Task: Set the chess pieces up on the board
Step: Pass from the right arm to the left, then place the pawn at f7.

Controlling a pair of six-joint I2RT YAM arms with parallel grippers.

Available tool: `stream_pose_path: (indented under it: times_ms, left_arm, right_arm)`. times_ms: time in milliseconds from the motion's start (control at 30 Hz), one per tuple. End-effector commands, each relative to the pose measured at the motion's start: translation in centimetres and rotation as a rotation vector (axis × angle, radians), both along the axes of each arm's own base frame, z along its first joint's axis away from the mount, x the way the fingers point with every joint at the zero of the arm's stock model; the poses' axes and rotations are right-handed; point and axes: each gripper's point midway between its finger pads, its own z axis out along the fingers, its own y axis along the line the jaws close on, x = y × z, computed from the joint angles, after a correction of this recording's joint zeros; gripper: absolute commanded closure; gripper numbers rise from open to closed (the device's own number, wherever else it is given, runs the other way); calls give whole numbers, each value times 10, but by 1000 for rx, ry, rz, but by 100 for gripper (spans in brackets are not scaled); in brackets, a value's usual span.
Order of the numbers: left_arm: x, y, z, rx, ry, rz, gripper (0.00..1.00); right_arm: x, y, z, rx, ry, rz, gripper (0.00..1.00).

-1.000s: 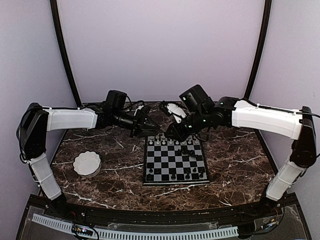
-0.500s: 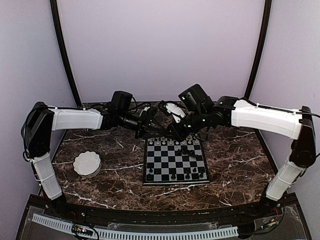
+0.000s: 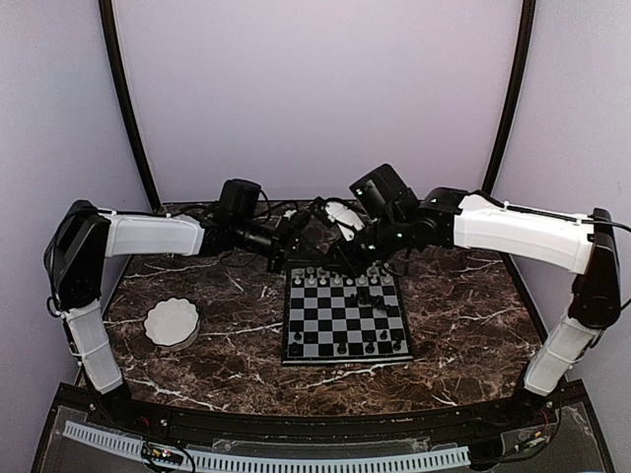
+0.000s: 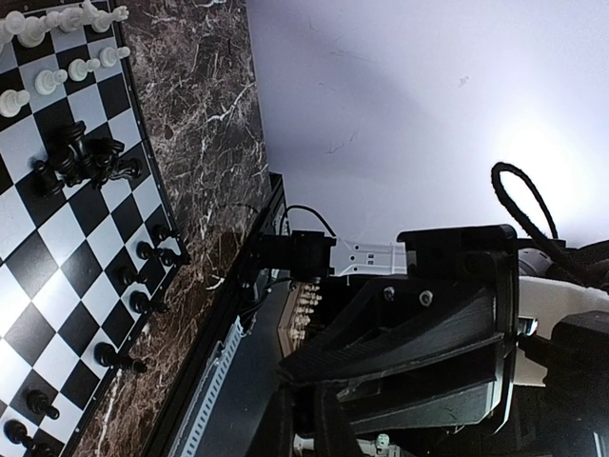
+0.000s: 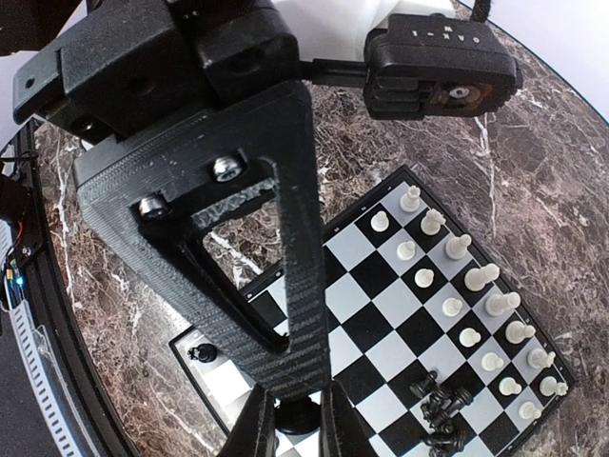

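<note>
The right gripper [image 5: 295, 430] pinches a black chess piece [image 5: 298, 411] well above the board [image 5: 371, 314] beneath it, apparently to hand it over, while the left gripper [image 4: 312, 428], clenched with nothing visible in it, meets the right one's fingertips at the piece, seemingly to take it over.

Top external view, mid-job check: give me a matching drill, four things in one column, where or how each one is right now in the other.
Things:
1. white pieces
2. loose black pieces
3. bowl
4. left gripper

Places or states:
A. on the marble tabletop, left of the board
B. lined up along the board's far edge
C. shut
D. bunched together right of the board's centre

Pairs: 1-B, 2-D, 3-A, 4-C
</note>
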Motion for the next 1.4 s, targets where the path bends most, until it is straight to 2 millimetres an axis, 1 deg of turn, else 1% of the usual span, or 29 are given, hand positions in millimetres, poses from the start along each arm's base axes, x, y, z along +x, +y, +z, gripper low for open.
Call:
stream_pose_path:
  times_ms: [0,33,67,100,133,167,200,233,267,300,333,367,400,433,467,500,600,667,700,733,767,800,833,967,1067,1167,1367]
  left_arm:
    - [-10,-6,18,-59,-40,-58,97]
    - [-10,-6,19,-59,-43,-56,98]
    - [-10,-6,20,-59,-52,-57,99]
    - [-10,-5,17,-38,-40,-49,99]
    - [-8,-5,21,-40,-83,-51,99]
    - [-9,-2,10,22,-53,-38,99]
    - [-5,-3,17,22,-138,-43,100]
    - [-6,3,4,108,-116,-24,100]
    - [-2,3,11,116,-208,-34,100]
    - [-2,10,-2,202,-201,-18,100]
    - [0,10,3,215,-275,-29,100]
    - [-2,16,-8,292,-278,-24,100]
    - [-5,13,-5,305,-345,-47,100]
    - [-4,18,-9,369,-372,-40,100]
    - [-10,15,-11,390,-432,-72,100]
    - [-9,18,-13,445,-494,-78,100]
    - [-19,16,-24,585,-637,-122,100]
    - [-26,20,-34,685,-700,-158,100]
    - [-26,19,-35,708,-734,-170,100]
    - [-29,20,-38,758,-772,-178,100]
    - [-35,17,-39,771,-805,-198,100]
    - [-32,19,-40,808,-834,-190,100]
    - [-34,17,-42,835,-870,-197,100]
    - [-46,10,-55,879,-943,-242,100]
    - [-47,7,-68,927,-970,-261,100]
    - [-47,3,-76,954,-992,-258,100]
    - [-46,-3,-100,977,-970,-263,100]
  right_arm:
    - [6,16,15,45,-42,15,91]
    - [6,14,15,41,-41,11,89]
    - [5,12,15,34,-37,7,84]
    - [2,8,14,27,-26,4,80]
    - [-2,3,15,24,-13,-4,76]
    - [-7,-3,17,27,-1,-7,72]
    - [-13,-9,18,39,13,-11,70]
    - [-21,-15,22,61,24,-10,67]
    - [-27,-22,25,84,32,-16,66]
    - [-32,-30,29,106,41,-30,64]
    - [-36,-38,31,121,50,-48,63]
    - [-39,-46,31,130,58,-70,62]
    - [-39,-53,30,133,68,-95,62]
    - [-41,-61,27,134,78,-112,61]
    - [-43,-68,18,125,94,-134,60]
    - [-44,-75,16,131,102,-155,60]
    - [-40,-91,2,128,127,-232,60]
    - [-36,-100,-6,114,135,-285,60]
    - [-35,-103,-9,112,139,-302,60]
    - [-34,-106,-12,111,142,-318,60]
    - [-33,-107,-15,108,143,-327,60]
    - [-33,-108,-18,104,146,-334,60]
    - [-33,-109,-21,101,149,-337,60]
    - [-35,-110,-29,89,163,-341,60]
    - [-35,-111,-32,84,165,-343,60]
    - [-37,-112,-34,79,168,-344,60]
    - [-36,-118,-35,57,155,-352,60]
